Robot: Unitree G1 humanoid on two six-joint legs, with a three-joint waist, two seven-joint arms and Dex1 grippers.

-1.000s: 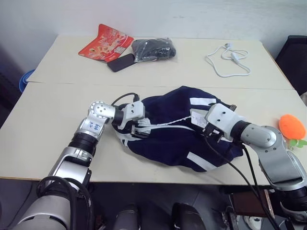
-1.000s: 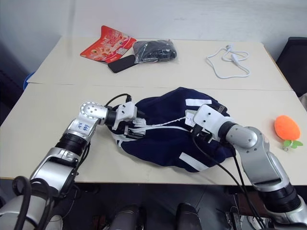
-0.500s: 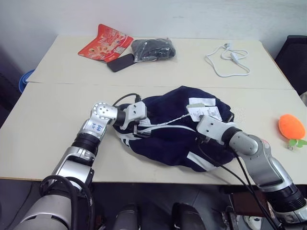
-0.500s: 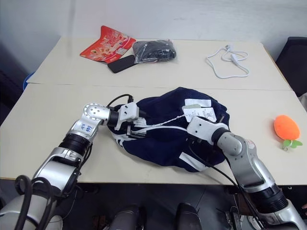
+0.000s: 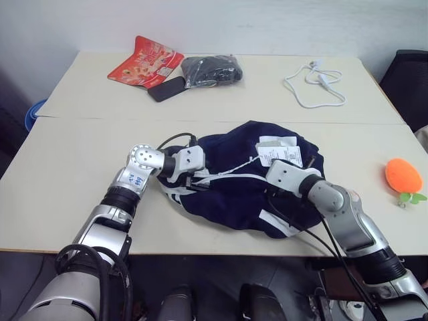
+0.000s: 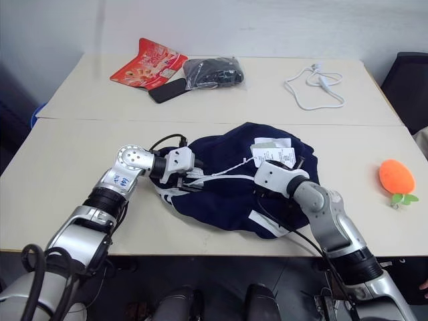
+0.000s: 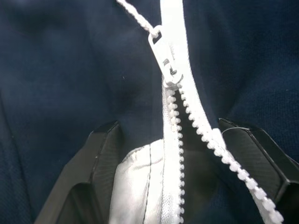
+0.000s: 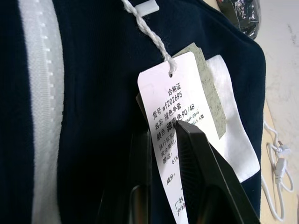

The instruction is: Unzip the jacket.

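Tabletop (image 5: 60, 180): pale, two slabs joined by a seam.

Left end effector (image 7: 187, 140): at the jacket's left edge, fingers (image 7: 100, 154) spread wide either side of the parted white zipper (image 7: 175, 135), lying on the cloth, not closed on it. Zipper slider (image 7: 164, 63) just beyond the fingertips, a white string (image 7: 135, 16) tied to its pull.

Jacket (image 5: 234, 194): navy blue, crumpled in a heap at the near middle of the tabletop, between the two end effectors; white stripe patches on its right side.

Right end effector (image 8: 161, 158): on the jacket's right upper part, fingers drawn narrow, not yet closed, at the white paper tag (image 8: 175, 112) that hangs from the same string.

Beyond the left end effector, at the far edge: red snack bag (image 5: 147, 59), black phone (image 5: 167, 87), black bundle in clear plastic (image 5: 212, 69).

Beyond the right end effector: coiled white cable (image 5: 314, 83).

Right of the right end effector, well apart: orange carrot toy (image 5: 403, 177).
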